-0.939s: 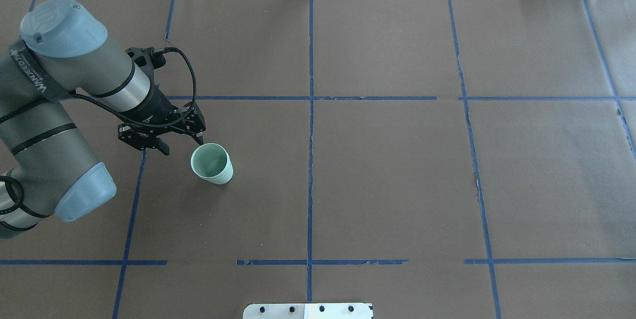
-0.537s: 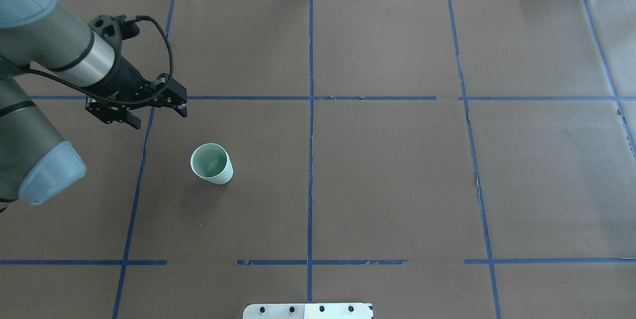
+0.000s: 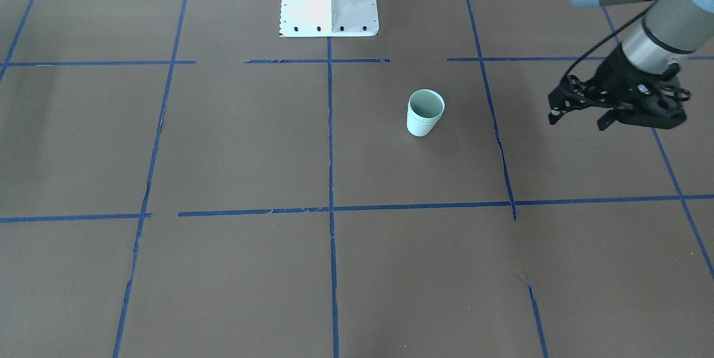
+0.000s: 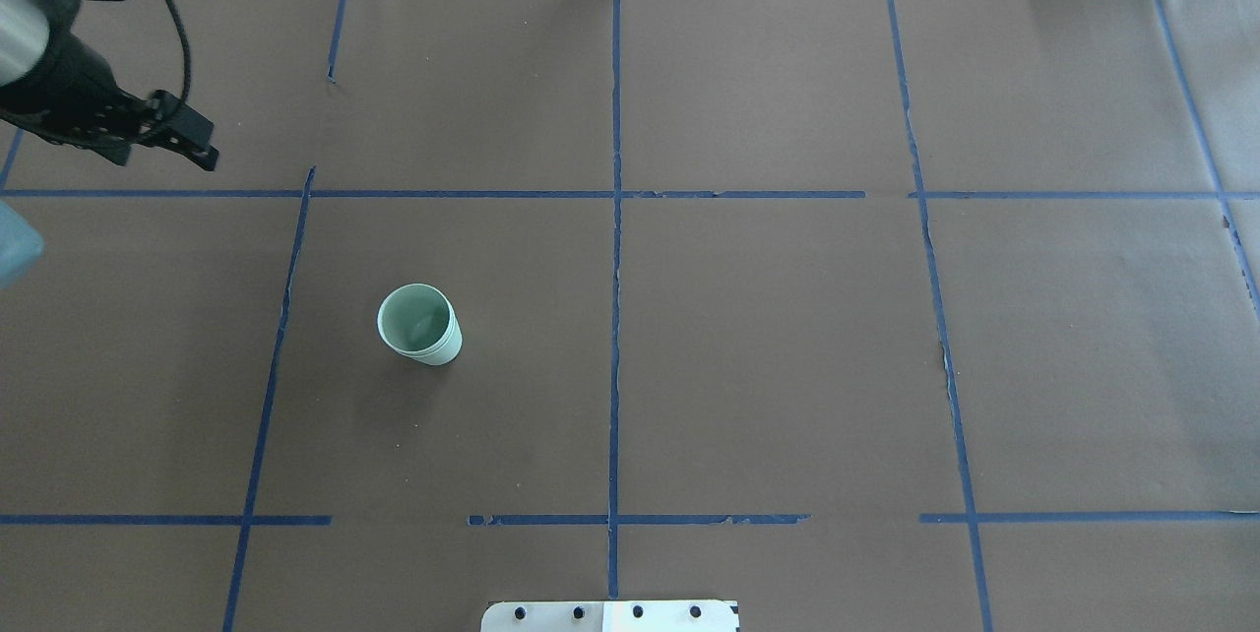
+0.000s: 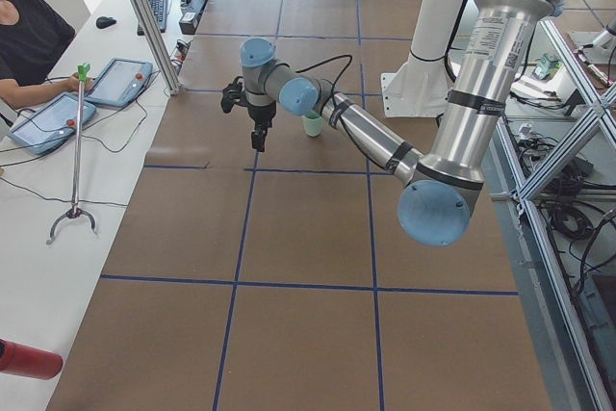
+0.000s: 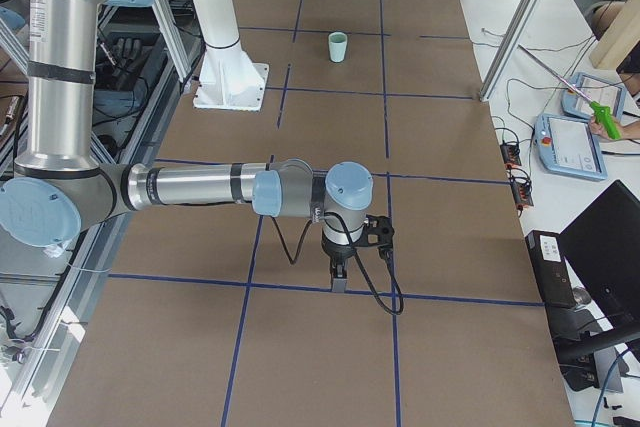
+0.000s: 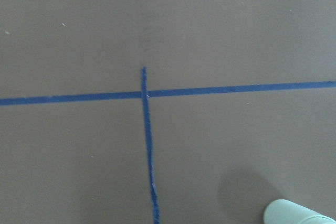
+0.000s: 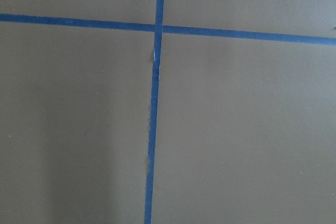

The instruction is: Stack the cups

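- Presently, cups (image 4: 419, 324): two, pale green, one nested inside the other. They stand upright on the desk (image 4: 787, 366), left of centre in the overhead view. A second rim line shows just under the top edge.
- Left fingers (image 4: 195, 150): upper left corner of the overhead view, spread apart and holding nothing, well apart from the cups.
- Right fingers (image 6: 338, 282): lower centre of the right side view, above a crossing of blue tape, far from the cups. I cannot tell whether they are apart or together.
- Status, as judged: the stack looks made, and no step appears left.
- Hazard one: the cups look light and narrow at the foot. A brush from the left arm, should it sweep across that square, would likely tip them.
- Hazard two: the inner cup may not be fully seated, and these views cannot confirm it. A knock to the desk could then tilt it.
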You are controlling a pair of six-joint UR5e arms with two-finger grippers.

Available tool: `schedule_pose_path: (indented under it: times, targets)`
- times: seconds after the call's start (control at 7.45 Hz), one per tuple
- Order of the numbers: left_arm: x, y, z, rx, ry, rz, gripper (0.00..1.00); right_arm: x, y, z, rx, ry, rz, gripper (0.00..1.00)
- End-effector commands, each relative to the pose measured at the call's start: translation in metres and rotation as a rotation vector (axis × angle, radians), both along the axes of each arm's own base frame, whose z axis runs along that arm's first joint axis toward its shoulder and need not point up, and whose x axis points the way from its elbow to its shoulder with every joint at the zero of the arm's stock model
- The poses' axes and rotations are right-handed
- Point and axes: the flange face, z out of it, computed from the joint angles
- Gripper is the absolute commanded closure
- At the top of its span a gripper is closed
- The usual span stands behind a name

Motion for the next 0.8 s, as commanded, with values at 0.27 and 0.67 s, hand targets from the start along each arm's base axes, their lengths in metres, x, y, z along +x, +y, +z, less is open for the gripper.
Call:
schedule_pose_path:
  times: [0.27, 0.67]
  targets:
    - [-0.215, 0.007, 0.197, 0.056, -0.132, 0.065, 0.00, 0.000, 0.000, 0.000, 0.001, 0.000, 0.000, 0.00]
    - [-0.224, 0.039, 0.238, -0.031, -0.122, 0.055, 0.00, 0.000, 0.000, 0.000, -0.001, 0.000, 0.000, 0.00]
